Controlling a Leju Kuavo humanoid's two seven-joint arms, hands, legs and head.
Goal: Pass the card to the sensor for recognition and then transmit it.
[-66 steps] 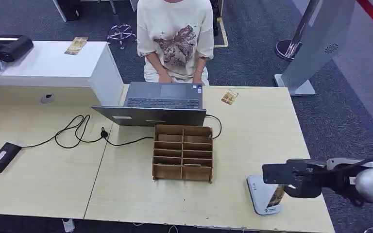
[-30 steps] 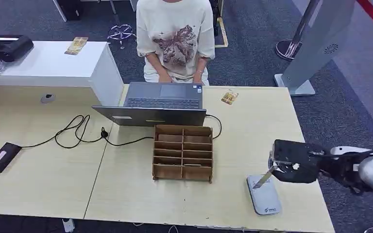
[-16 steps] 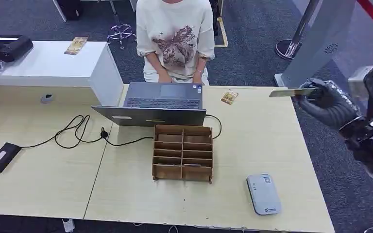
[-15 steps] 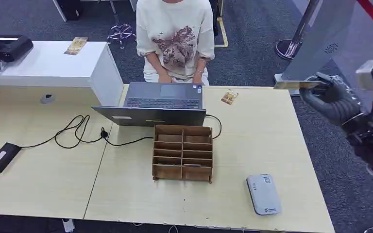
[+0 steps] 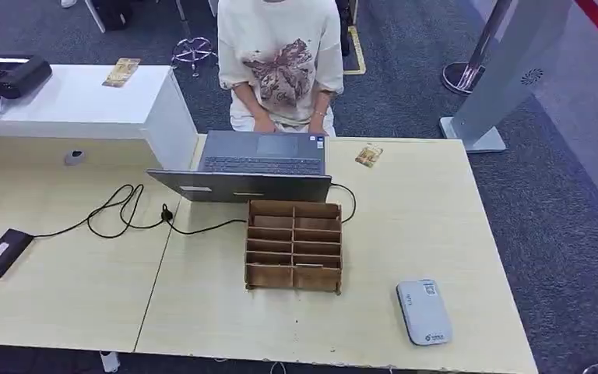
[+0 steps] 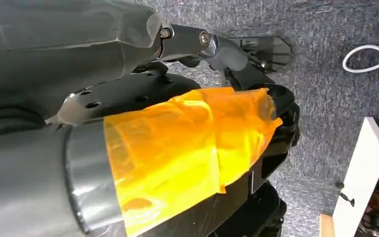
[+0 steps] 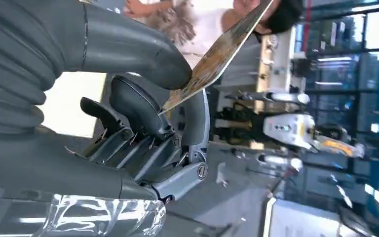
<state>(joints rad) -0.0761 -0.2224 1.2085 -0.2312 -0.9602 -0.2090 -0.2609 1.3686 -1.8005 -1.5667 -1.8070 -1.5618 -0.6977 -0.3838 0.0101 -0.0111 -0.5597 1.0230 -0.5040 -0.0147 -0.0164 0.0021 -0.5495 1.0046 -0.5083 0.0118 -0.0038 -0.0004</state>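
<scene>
Pale wooden worktop [image 5: 405, 202] carries a grey card sensor [image 5: 423, 312] near its right front corner. Right hand [image 7: 143, 98] pinches a thin mottled brown card [image 7: 217, 54] between thumb and fingers, raised, apparently toward the seated person [image 5: 280, 54]. Advise keeping the pinch firm and the card level until taken. Left hand's state: empty; whether open, cannot tell.
</scene>
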